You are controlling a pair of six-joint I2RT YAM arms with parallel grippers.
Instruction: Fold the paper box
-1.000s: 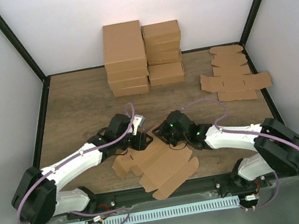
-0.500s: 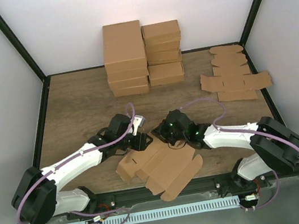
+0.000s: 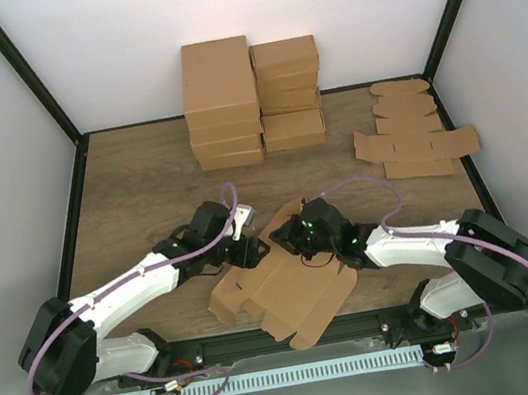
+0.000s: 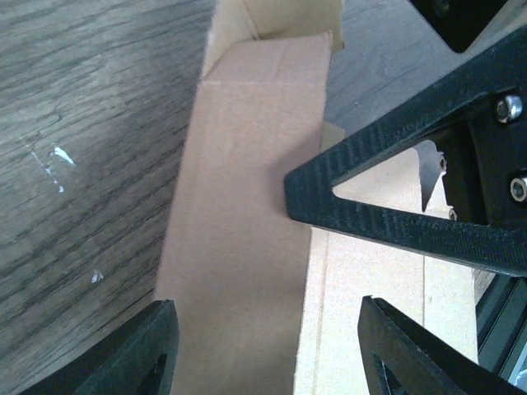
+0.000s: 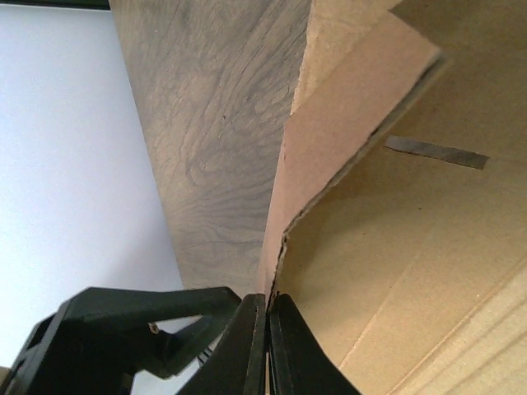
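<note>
Broadly, a wooden table [image 3: 139,178] beneath everything. Far ahead of both hands, stacked brown cartons [image 3: 252,93]. Directly under and between the hands, the paper box [image 3: 290,294], partly unfolded, one panel raised. Ahead and well off to the right of the right hand, flat blanks [image 3: 413,132]. Right hand [image 3: 289,238] clenched on the thin edge of a raised flap, fingers [image 5: 243,346] pressed together over it. Left hand [image 3: 256,251] released, just beside the right one, fingers [image 4: 152,354] apart on either side of the raised panel.
</note>
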